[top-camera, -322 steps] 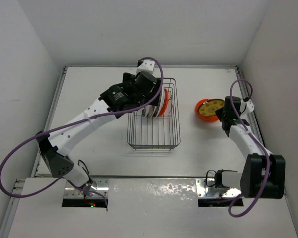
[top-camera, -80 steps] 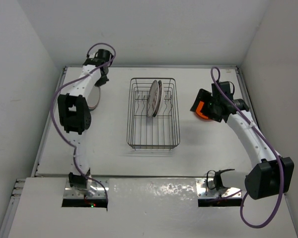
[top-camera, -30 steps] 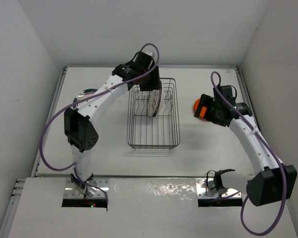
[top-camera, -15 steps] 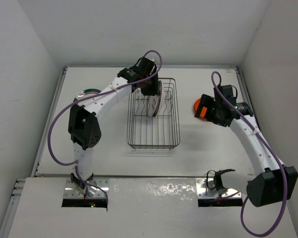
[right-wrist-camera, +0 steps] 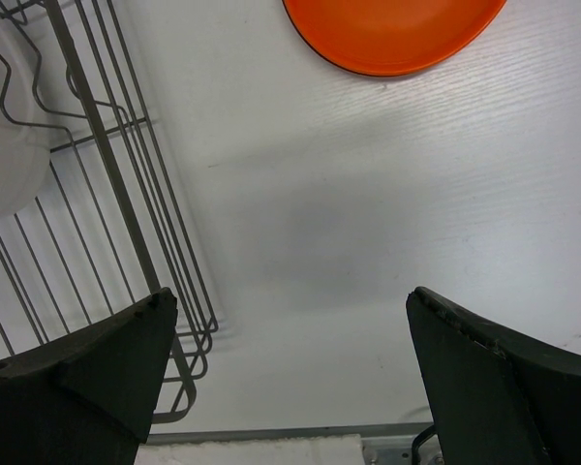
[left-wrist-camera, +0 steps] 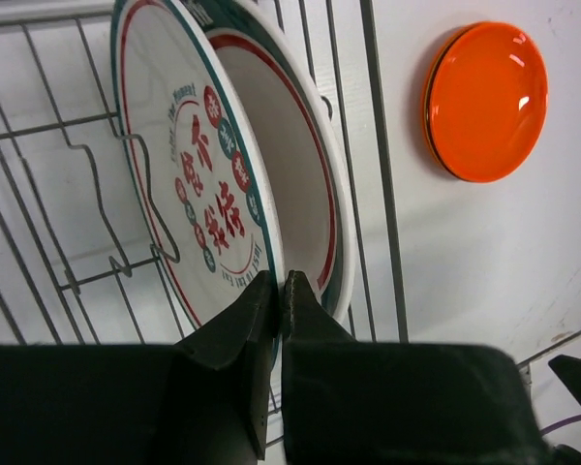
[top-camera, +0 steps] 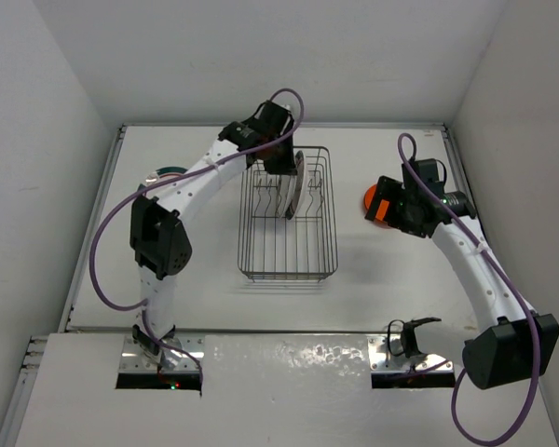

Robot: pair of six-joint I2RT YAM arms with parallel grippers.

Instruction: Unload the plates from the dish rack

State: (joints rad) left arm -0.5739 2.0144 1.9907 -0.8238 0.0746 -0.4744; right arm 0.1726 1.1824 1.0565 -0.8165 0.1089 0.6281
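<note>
The green-rimmed white round plate, upright in the dark wire dish rack, is pinched at its rim by the left gripper. The right gripper is spread wide, empty. A straight upward lift is called for next.

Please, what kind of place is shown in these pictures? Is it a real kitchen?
Probably a robot test cell, not a kitchen: a white table boxed in by plain white walls, a left arm and a right arm bolted at its near edge, and a wire dish rack with plates as props.
</note>
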